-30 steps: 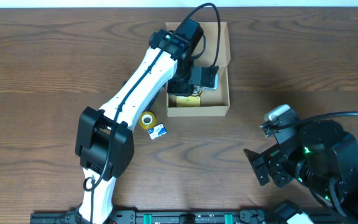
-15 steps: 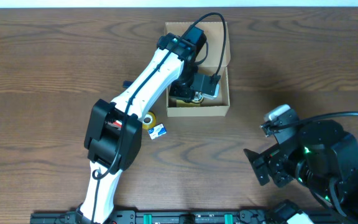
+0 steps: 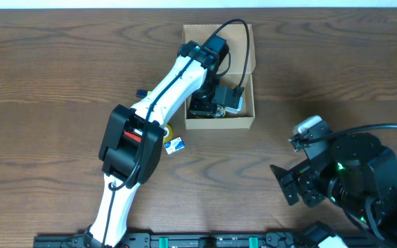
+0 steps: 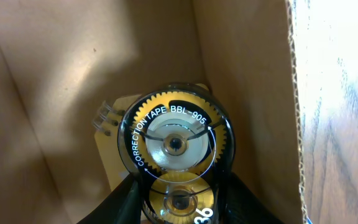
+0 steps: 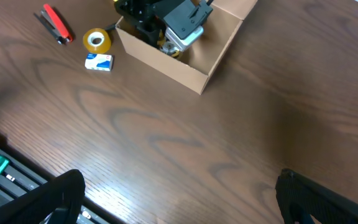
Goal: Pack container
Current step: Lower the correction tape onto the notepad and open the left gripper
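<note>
- Overhead view: one container (image 3: 241, 122), a tan cardboard box. It stood at the far middle of the surface (image 3: 47, 83) with its flap lid laid back on the far side.
- Left arm (image 3: 164, 89), white with black joints. It reached from the near edge across the surface, and its wrist dipped into the container's near half.
- Left fingers (image 4: 124, 200), dark, seen at the bottom edge of the left wrist view. They were clamped on the correction tape (image 4: 176, 140), one on each side of its lower part.
- The correction tape was a clear round dispenser with a gold toothed wheel and the lettering "CORRECTION TAPE BBL-905". It was held inside the container, close to a corner of its walls.
- One yellowish item with wire loops (image 4: 106, 116) lay on the container floor, partly under the correction tape. Its kind could not be told.
- Right fingers (image 5: 64, 196), black, set wide apart with nothing between them. They hung over bare surface, well apart from the container.
- Right arm (image 3: 350, 182), black, at the near right of the surface.
- One yellow roll (image 5: 96, 40) lay on the surface just beside the container's near left corner. In the overhead view it was largely hidden by the left arm.
- One small blue-and-white packet (image 5: 98, 61) lay just beside the roll.
- One red-handled tool (image 5: 56, 25) lay on the surface to the left of the roll.
</note>
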Controlling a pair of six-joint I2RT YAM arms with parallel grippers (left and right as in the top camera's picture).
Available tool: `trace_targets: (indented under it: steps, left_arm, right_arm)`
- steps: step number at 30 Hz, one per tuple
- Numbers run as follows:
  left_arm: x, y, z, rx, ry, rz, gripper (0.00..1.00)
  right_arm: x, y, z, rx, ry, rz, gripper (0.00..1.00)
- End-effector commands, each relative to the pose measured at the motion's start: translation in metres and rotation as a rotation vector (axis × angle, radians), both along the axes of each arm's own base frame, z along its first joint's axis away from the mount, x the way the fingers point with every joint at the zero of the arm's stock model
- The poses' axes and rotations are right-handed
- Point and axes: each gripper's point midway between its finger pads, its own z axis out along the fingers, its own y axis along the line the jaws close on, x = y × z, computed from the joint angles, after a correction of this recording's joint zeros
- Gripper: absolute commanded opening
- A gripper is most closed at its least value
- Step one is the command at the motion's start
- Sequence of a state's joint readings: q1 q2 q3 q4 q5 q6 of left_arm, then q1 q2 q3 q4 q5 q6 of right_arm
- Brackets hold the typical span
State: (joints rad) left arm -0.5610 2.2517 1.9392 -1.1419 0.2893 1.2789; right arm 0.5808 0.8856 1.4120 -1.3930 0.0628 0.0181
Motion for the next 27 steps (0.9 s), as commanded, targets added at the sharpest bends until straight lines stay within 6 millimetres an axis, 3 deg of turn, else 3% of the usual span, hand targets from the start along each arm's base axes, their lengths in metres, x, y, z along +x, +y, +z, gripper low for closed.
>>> trace_targets:
  steps: [1, 18, 19, 21, 27]
  left_arm:
    - [-0.006, -0.001, -0.008, 0.002, 0.044, 0.031, 0.06]
    - [-0.018, 0.007, -0.024, 0.035, 0.083, 0.034, 0.06]
    - [-0.017, 0.007, -0.024, 0.033, 0.080, 0.034, 0.07]
    - [-0.016, 0.006, -0.024, 0.031, 0.076, 0.037, 0.25]
    - [-0.015, 0.005, -0.024, 0.029, 0.074, 0.049, 0.38]
  right_arm:
    - [0.001, -0.003, 0.000, 0.009, 0.004, -0.026, 0.99]
    - [0.001, -0.003, 0.000, 0.009, 0.003, -0.027, 0.99]
    - [0.001, -0.003, 0.000, 0.009, 0.003, -0.027, 0.99]
    - [0.001, -0.003, 0.000, 0.009, 0.004, -0.026, 0.99]
    - [0.001, -0.003, 0.000, 0.009, 0.004, -0.026, 0.99]
